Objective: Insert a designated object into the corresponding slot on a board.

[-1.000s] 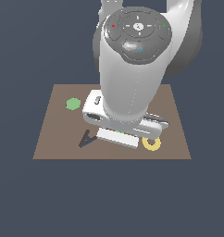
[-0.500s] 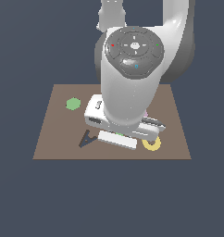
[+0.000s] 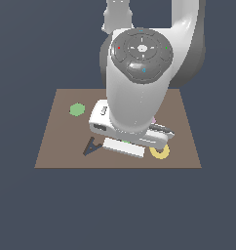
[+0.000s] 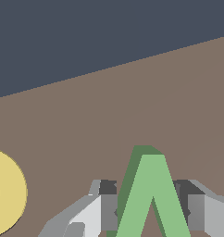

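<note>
Your arm leans low over the brown board (image 3: 61,124), and its big white body hides most of the middle of it in the exterior view. In the wrist view, you can see the tool (image 4: 151,208) with one finger (image 4: 104,208) on each side of the bright-green V-shaped piece (image 4: 153,199); the dark pads sit right against the two legs of the V, so the tool is closed on the green V. The tip of the V points away from the tool, out over the bare brown surface. Whether the piece is lifted off the board or resting on it cannot be told from these views. A yellow ring (image 4: 7,192) lies flat on the board, near the tool but apart from it; in the exterior view the same ring (image 3: 160,151) peeks out under the arm near the board's front edge, toward the exterior view's right. On the exterior view's left, a dark grey V-shaped cut-out (image 3: 92,146) shows beside the white hand housing, not covered by it, and a green hexagon (image 3: 77,109) sits further back on the left, well clear of the arm.
</note>
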